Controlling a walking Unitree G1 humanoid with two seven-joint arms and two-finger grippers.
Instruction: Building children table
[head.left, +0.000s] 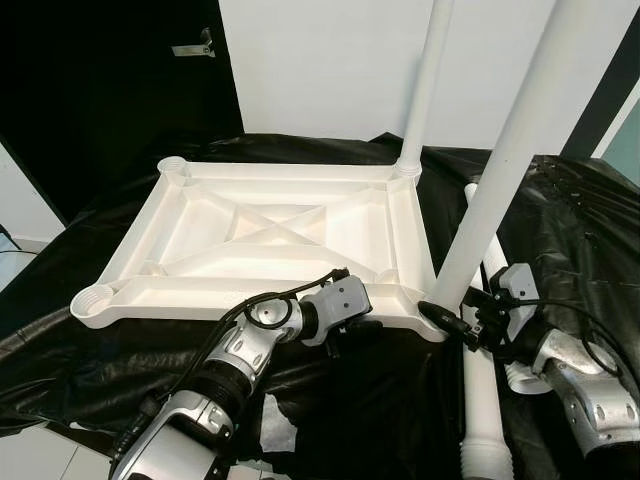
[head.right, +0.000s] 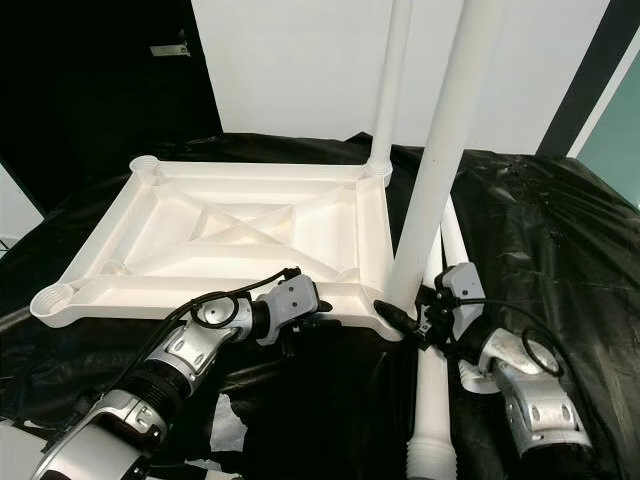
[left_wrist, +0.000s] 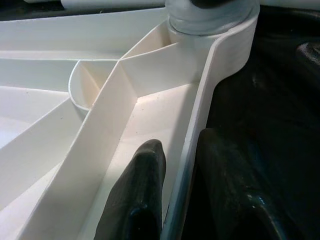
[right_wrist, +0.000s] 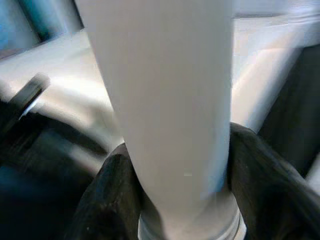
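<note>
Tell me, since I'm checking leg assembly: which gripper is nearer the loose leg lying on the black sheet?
Right. The right gripper grips an upright leg beside the loose leg; left gripper clamps the tabletop rim.

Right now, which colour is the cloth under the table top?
Black; the cloth shows best in the left eye view, under the white table top.

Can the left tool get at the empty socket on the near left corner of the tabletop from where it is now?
Probably yes, once it lets go. The left tool is clamped on the near rim of the tabletop, and the near-left socket lies open along that same edge. Only black sheeting lies between; nothing blocks it.
</note>
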